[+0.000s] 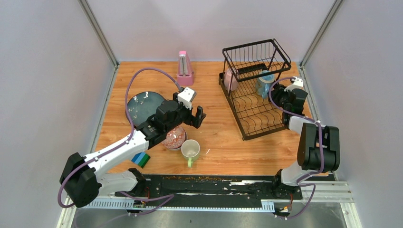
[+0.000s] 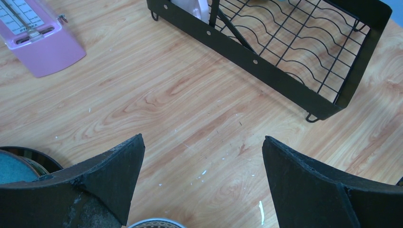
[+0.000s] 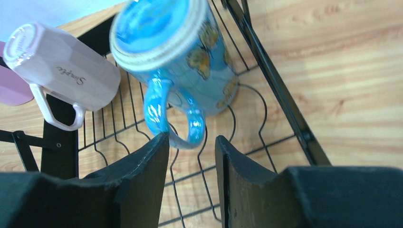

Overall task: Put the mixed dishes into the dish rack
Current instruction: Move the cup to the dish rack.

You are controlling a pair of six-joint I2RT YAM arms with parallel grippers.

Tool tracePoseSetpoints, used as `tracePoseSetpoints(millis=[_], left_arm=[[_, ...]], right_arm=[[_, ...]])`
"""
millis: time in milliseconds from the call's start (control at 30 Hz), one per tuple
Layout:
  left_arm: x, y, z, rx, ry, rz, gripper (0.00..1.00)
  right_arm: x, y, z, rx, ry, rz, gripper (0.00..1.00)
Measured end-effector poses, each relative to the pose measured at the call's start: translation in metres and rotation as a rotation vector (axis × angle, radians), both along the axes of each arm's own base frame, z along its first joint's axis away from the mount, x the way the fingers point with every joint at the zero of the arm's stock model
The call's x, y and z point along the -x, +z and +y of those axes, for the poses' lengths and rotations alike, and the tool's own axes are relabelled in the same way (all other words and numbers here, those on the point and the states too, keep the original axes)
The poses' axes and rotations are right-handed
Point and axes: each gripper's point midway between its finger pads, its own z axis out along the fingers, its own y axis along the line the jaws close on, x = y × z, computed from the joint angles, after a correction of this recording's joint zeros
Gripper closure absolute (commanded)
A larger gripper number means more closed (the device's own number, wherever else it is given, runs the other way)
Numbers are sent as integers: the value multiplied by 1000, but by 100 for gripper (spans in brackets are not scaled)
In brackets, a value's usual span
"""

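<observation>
The black wire dish rack (image 1: pixel 256 90) stands at the back right and holds a pink-white mug (image 1: pixel 231 80) and a blue patterned mug (image 1: pixel 264 85). My right gripper (image 1: pixel 278 96) is at the rack's right side. In the right wrist view it (image 3: pixel 190 138) is open, with the blue mug's (image 3: pixel 180 52) handle just beyond its fingertips and the pink mug (image 3: pixel 62 66) to the left. My left gripper (image 1: pixel 197 116) is open and empty over bare table (image 2: pixel 202 138). Under that arm lie a red-patterned bowl (image 1: pixel 174 137), a pale green mug (image 1: pixel 190 151) and a blue-grey plate (image 1: pixel 142 105).
A pink metronome (image 1: pixel 185 69) stands at the back centre and shows in the left wrist view (image 2: pixel 40 38). A blue-green striped block (image 1: pixel 140 159) lies near the front left. Grey walls close in the table on three sides. The rack's near end (image 2: pixel 285 71) lies ahead of the left gripper.
</observation>
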Motion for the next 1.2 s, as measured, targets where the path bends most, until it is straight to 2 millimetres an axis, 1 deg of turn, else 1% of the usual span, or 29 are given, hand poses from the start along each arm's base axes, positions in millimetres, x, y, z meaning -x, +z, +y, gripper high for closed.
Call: tracePoseSetpoints(millis=[133,233,333,567,700,833,967,1067,1200], left_arm=[[0,0,0,1,-3,1,0],[0,0,0,1,-3,1,0],[1,0,-1,1,-5,2,0],[1,0,-1,1,-5,1,0],[1,-1,0,0,-5,3,0],[1,-2,0,-6,-5,8,0],[2,-5,1,-14,-5,17,0],[3,-8,2,-22,-5,26,0],[6,-13,4,-41,-8,44,0]], right_arm=[[11,-15,-1,-78,-29,93,59],[17,-24,4,-144,-33,150,60],[16,-28,7,-181,-36,172,59],[-12,-36,2,-244,-34,196,59],[-29,-34,-3,-261,-20,176,58],[-45,-30,-3,-280,6,152,57],[-50,-32,-1,-304,19,149,56],[-53,-33,0,-321,14,154,49],[-59,-31,-2,-322,15,149,47]])
